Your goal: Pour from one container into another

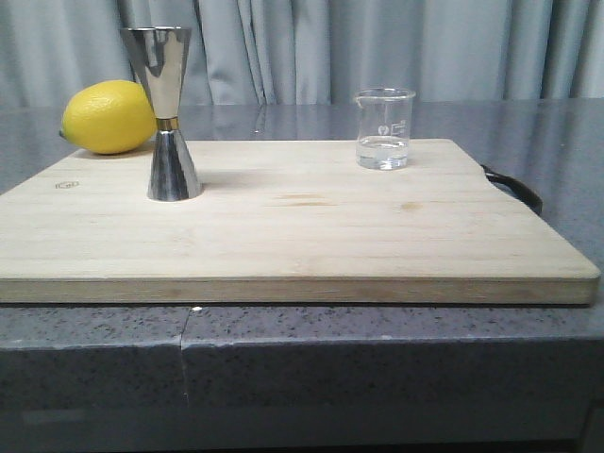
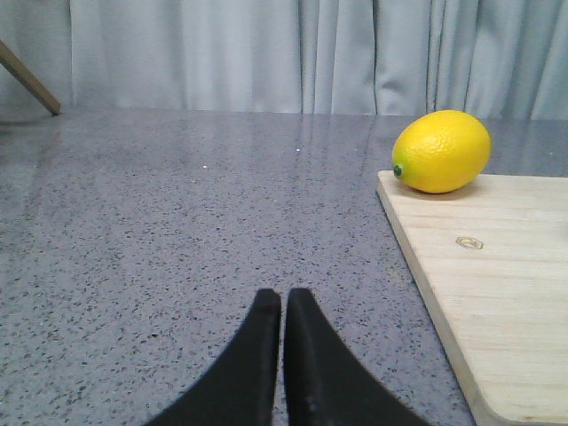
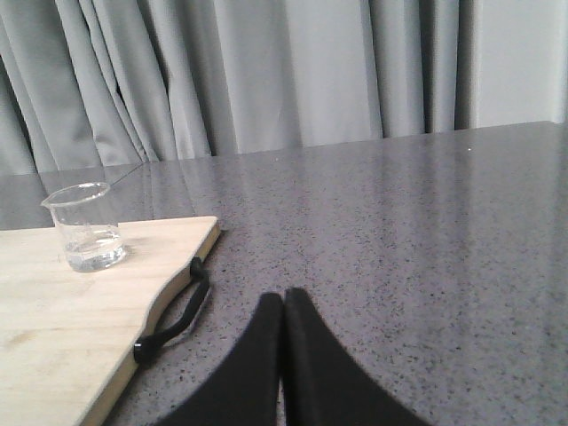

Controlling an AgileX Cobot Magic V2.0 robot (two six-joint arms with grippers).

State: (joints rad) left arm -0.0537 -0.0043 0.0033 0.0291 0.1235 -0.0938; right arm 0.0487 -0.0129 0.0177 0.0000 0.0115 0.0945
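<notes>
A small clear glass beaker [image 1: 384, 128] with white marks and a little clear liquid stands upright at the back right of the wooden cutting board [image 1: 283, 236]; the right wrist view also shows the beaker [image 3: 82, 227]. The tall steel jigger [image 1: 168, 113] with a gold waist band stands upright at the board's back left. Neither gripper shows in the front view. My left gripper [image 2: 283, 297] is shut with nothing in it, over the grey counter beside the board's left edge. My right gripper [image 3: 284, 298] is shut and empty, over the counter beyond the board's right edge.
A yellow lemon [image 1: 109, 116] lies at the board's back left corner, just behind the jigger; the left wrist view shows the lemon [image 2: 442, 151] too. A black strap handle [image 3: 173, 311] hangs off the board's right edge. Grey speckled counter [image 2: 177, 222] surrounds the board; grey curtains hang behind.
</notes>
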